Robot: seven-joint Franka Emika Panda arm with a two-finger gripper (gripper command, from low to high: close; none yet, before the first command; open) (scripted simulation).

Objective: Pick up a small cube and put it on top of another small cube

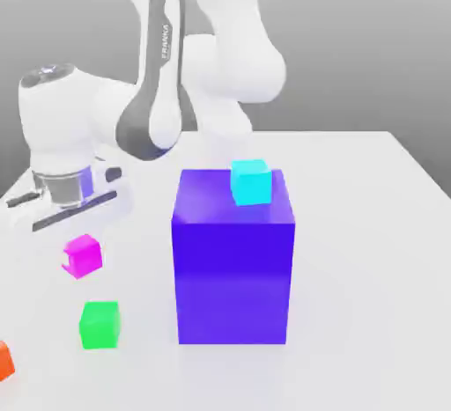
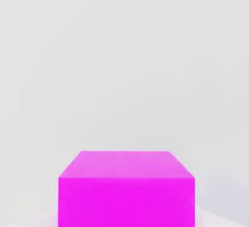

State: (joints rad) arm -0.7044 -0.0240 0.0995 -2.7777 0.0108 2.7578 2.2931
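- The gripper (image 1: 82, 251) is low over the exterior view's left part of the white table (image 1: 379, 242), its jaws closed in and, as I read it, clamped on the magenta cube (image 1: 83, 256)
- That magenta cube, the one to be moved, is right at the hand; the hand view has it close up, its top face and one side plain to see
- Done so far, by my judgement: the reach and the closing of the grip; whether the cube has cleared the table I cannot tell
- Left to do: raise it well up, carry it across, line it up over another small cube, lower it, let go and back off; so the task looks less than half done, with no stack of two small cubes made
- Which cube is meant to be underneath the pictures do not settle: the green cube (image 1: 99, 325) sits on the table near the magenta one, the orange-red cube (image 1: 5, 362) lies at the exterior view's left edge, and the cyan cube (image 1: 251, 182) rests on top of the big blue-violet block (image 1: 232, 277)
- If the cyan one is the target, I would want a high lift first, since the block's edge could catch the load
- As for containers, the block looks solid and serves as a stand; the small cubes are out in the open, inside nothing
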